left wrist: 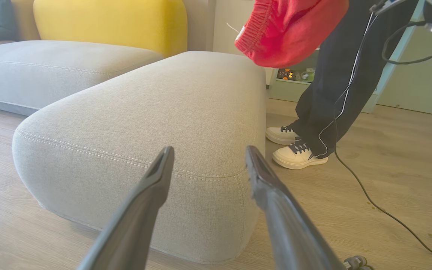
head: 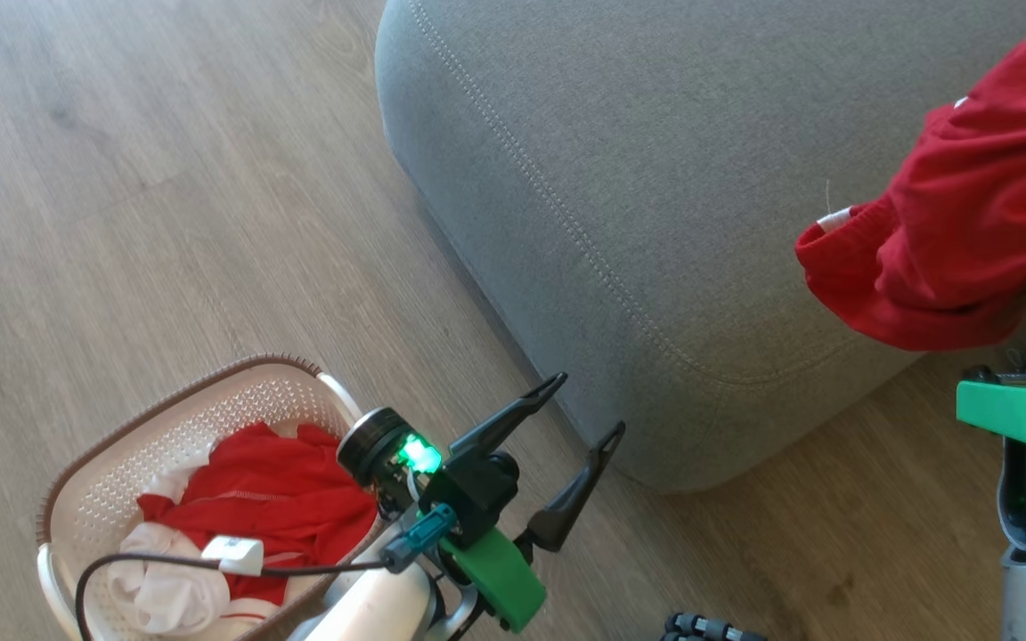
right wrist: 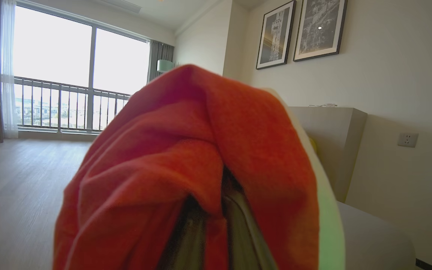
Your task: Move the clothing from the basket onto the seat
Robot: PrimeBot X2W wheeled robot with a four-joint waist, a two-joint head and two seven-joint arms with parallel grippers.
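The cream basket (head: pixel 112 450) stands on the floor at the lower left with red and white clothing (head: pixel 272 503) in it. Just right of it my left gripper (head: pixel 589 405) is open and bare, its fingers (left wrist: pixel 152 195) pointing at the near corner of the grey seat (head: pixel 655 178). A red garment (head: pixel 967 231) hangs bunched above the seat's right side, draped over my right arm. In the right wrist view the red garment (right wrist: pixel 186 168) wraps around my right gripper (right wrist: pixel 216 210), which is shut on it.
A person's legs in dark trousers and white shoes (left wrist: pixel 298 155) stand on the wood floor beyond the seat. A black cable (left wrist: pixel 369 195) trails across the floor there. A yellow cushion (left wrist: pixel 111 20) and another grey cushion (left wrist: pixel 51 63) lie behind.
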